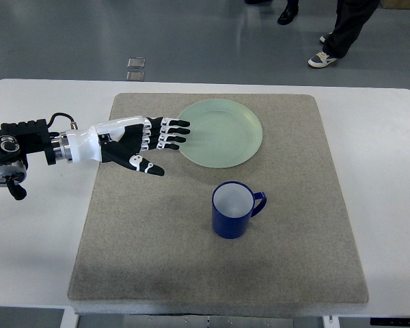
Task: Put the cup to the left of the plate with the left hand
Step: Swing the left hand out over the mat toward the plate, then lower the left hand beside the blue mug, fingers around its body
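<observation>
At the far left the left arm (27,147) comes in over the white table (34,225), black near the edge and white toward the wrist. Its hand (140,142) is flat and open above the left part of the grey mat (157,260). The fingers (172,132) are straight and lie close side by side, pointing to the right, and the thumb (149,167) goes out apart from them, toward the near side. The hand holds nothing. The fingertips reach just to the left rim of the plate (225,133); I cannot tell if they touch it or are only above it. The plate is pale green and lies on the far middle part of the mat. Nearer to the robot and a little to the right of the middle of the plate stands the cup (233,209), dark blue, white inside, upright, with its handle to the right. The cup is apart from the plate and well apart from the hand. Behind the table, at the far right, a person's legs and shoes (324,58) are on the grey floor (191,34).
</observation>
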Available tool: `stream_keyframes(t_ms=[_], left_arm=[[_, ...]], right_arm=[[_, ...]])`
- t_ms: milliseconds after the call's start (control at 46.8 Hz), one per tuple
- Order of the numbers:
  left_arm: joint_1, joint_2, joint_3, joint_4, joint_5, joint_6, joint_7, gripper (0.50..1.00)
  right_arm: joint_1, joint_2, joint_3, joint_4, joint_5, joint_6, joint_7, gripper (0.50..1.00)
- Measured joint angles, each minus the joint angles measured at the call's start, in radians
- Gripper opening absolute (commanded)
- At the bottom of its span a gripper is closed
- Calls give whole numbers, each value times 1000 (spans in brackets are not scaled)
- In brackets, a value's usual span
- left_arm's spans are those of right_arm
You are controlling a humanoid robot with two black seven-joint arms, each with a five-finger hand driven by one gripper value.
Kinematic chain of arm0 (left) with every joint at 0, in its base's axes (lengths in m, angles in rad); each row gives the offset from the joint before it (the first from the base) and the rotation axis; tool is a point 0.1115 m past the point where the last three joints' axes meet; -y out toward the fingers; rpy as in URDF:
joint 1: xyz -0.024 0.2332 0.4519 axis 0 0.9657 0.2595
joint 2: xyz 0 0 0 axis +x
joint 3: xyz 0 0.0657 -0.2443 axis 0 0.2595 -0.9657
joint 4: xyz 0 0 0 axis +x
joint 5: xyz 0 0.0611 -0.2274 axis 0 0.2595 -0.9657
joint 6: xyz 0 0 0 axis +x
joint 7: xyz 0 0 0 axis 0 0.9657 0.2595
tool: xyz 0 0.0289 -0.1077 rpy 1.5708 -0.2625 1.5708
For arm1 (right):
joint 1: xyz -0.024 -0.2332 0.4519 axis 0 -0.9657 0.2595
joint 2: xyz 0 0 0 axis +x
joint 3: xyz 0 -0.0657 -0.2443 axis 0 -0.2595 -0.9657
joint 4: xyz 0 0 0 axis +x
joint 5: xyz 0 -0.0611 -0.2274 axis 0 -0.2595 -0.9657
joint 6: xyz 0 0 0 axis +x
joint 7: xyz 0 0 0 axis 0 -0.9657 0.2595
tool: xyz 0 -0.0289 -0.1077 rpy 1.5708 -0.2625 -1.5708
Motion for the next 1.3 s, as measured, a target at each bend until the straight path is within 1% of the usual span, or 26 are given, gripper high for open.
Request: stream_keyframes(t_ms=[235, 470, 791, 1026, 1304], left_arm=[[20, -64, 19, 1, 59, 0, 0, 994], [20, -127, 29, 6, 68, 0, 0, 994], [31, -217, 29, 57, 104, 0, 0, 994], [30, -261, 28, 75, 134, 0, 0, 994], [30, -280, 25, 78, 147, 0, -1, 994]], right_arm=[[0, 0, 0, 0, 0, 0, 0, 932], [0, 0, 0, 0, 0, 0, 0, 932], [0, 0, 0, 0, 0, 0, 0, 932], [0, 0, 0, 0, 0, 0, 0, 932], [0, 0, 0, 0, 0, 0, 0, 932]])
